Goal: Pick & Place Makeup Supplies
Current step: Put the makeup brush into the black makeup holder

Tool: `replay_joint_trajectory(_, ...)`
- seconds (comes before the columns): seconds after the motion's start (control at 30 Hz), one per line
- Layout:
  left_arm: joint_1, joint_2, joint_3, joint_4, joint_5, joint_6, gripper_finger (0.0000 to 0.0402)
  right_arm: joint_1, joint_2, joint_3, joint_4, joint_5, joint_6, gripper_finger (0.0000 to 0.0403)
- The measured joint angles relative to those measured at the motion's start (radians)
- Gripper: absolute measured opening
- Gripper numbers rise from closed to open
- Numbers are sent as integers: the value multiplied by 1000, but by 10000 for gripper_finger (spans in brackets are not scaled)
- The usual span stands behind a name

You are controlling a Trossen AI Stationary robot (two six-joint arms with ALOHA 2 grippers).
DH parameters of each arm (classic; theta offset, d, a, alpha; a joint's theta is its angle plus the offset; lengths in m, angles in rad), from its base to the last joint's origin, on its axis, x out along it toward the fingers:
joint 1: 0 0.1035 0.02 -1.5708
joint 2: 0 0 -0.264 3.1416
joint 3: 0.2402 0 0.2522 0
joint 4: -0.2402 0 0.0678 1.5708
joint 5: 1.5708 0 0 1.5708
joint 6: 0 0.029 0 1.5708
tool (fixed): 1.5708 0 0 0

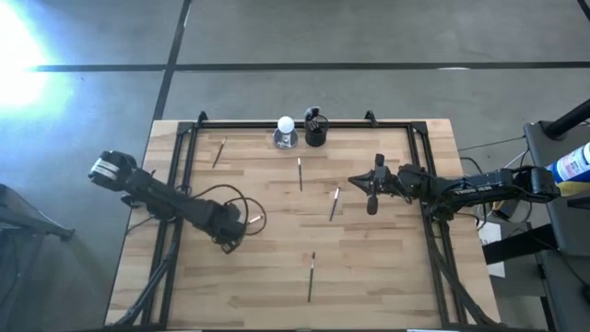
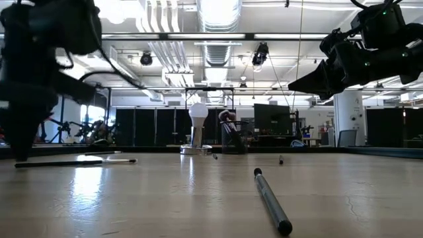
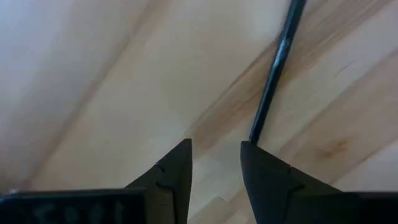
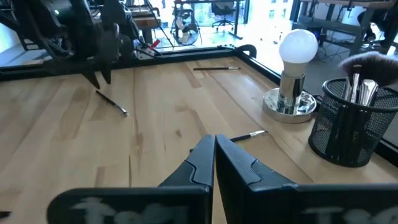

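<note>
Five loose brushes lie on the table (image 1: 387, 277): one far left (image 1: 219, 153), one by the left gripper (image 1: 228, 242), at its tip (image 1: 254, 220), one centre-far (image 1: 300, 173), one centre-right (image 1: 335, 204), one near (image 1: 312, 277). The left gripper's fingers (image 3: 174, 174) are spread a little above the wood, the brush just beyond, untouched. More brushes stand in the black mesh cup (image 4: 348, 127) beside the white ball (image 4: 298, 46). The right gripper (image 1: 372, 184), pressed together, holds nothing at centre-right.

A light butcher-block wooden table (image 1: 387, 267) with a black metal rail frame is carrying a white ball on a shiny metal base (image 1: 285, 132) at its far edge. A black mesh cylindrical cup (image 1: 316, 128) is standing just beside the ball, and thin pencil-like makeup brushes (image 1: 299, 174) are lying scattered in front of the ball, apart from one another.
</note>
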Motion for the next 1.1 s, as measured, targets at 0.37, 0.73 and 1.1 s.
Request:
replay_joint_trajectory(0.37, -23, -28, -87, 161, 71, 1, 106, 0, -1, 0, 2, 0, 2, 11)
replay_joint_trajectory(0.73, -38, -31, 29, 215, 110, -236, 107, 0, -1, 0, 6, 1, 2, 11)
replay_joint_trajectory(1.1, -47, 115, 30, 161, 76, -296, 112, 0, -1, -1, 3, 1, 2, 11)
